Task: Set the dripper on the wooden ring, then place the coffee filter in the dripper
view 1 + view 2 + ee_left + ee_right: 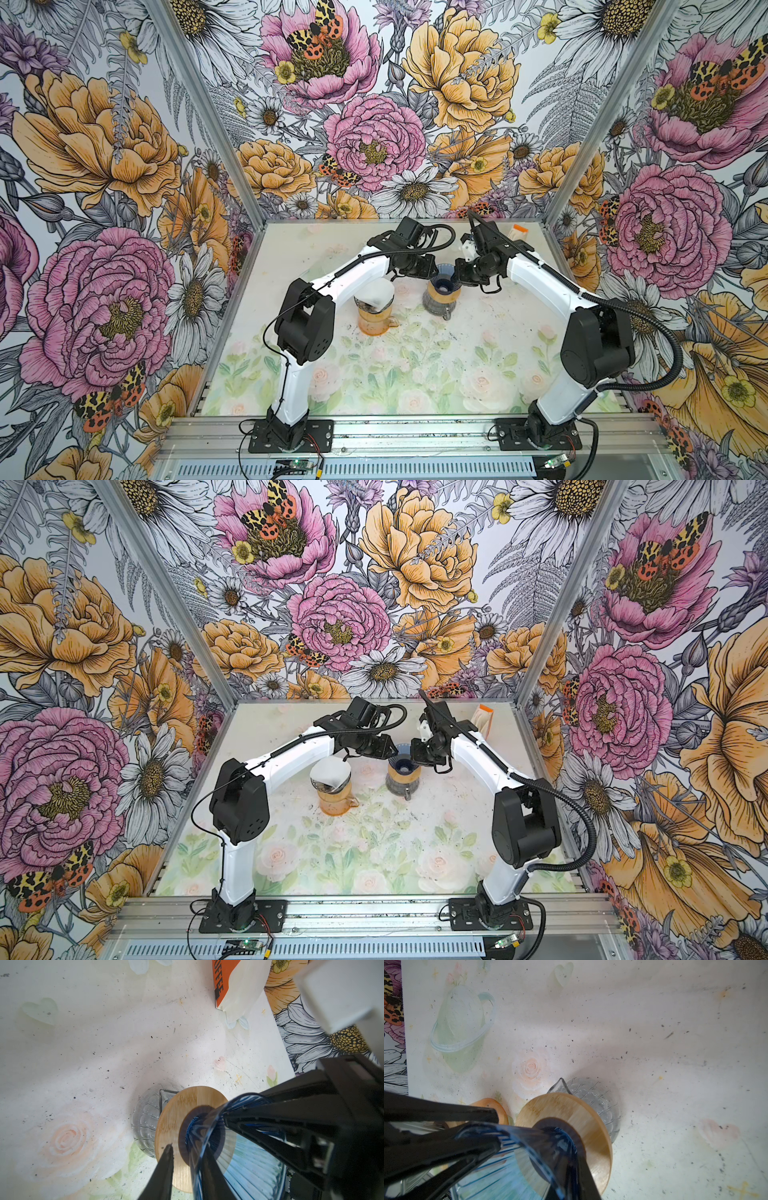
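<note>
Spotter: Your left arm (291, 386) and right arm (561, 390) meet over the glass carafe (434, 307), probably to steady the blue dripper (444, 283) seated on it. Your left gripper (434, 275) and right gripper (457, 272) each pinch its rim from opposite sides, jaws nearly closed on the glass wall.

Operator: And the filter?

Spotter: Your coffee filter (376, 293) sits in the amber cup (376, 324), apart from the dripper on its left-arm side. You'll likely need one gripper free.

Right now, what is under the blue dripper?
The blue dripper sits on a round wooden collar, and under that stands a clear ribbed glass carafe with its spout showing. The wood covers the carafe's mouth, so its inside is hidden.
</note>
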Robot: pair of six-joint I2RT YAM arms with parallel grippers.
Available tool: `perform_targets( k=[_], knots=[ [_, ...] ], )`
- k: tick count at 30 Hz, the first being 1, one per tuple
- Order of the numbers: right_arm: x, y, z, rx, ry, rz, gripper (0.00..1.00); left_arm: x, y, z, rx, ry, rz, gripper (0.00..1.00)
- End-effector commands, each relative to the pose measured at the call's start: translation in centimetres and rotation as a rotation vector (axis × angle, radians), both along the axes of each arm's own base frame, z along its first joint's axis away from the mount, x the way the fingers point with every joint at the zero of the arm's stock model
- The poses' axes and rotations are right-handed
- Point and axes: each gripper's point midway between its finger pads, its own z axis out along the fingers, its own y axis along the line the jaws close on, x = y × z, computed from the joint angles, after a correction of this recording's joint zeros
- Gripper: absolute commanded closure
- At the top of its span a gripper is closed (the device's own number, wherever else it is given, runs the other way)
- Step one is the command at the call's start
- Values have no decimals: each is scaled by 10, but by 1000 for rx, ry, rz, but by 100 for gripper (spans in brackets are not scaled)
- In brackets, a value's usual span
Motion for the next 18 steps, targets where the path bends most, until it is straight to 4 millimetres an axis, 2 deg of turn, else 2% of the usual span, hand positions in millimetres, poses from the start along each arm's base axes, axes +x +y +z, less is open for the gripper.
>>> perform_targets(
  k=[1,5,18],
  knots=[
    [-7,-16,-26,-67,83,-29,87,-3,21,-38,87,92,32,75],
    [-4,-14,-22,-53,78,-27,87,-2,26,-46,96,111,43,75],
    [2,-8,-8,-19,51,-22,87,-1,25,-37,79,100,37,75]
  ],
)
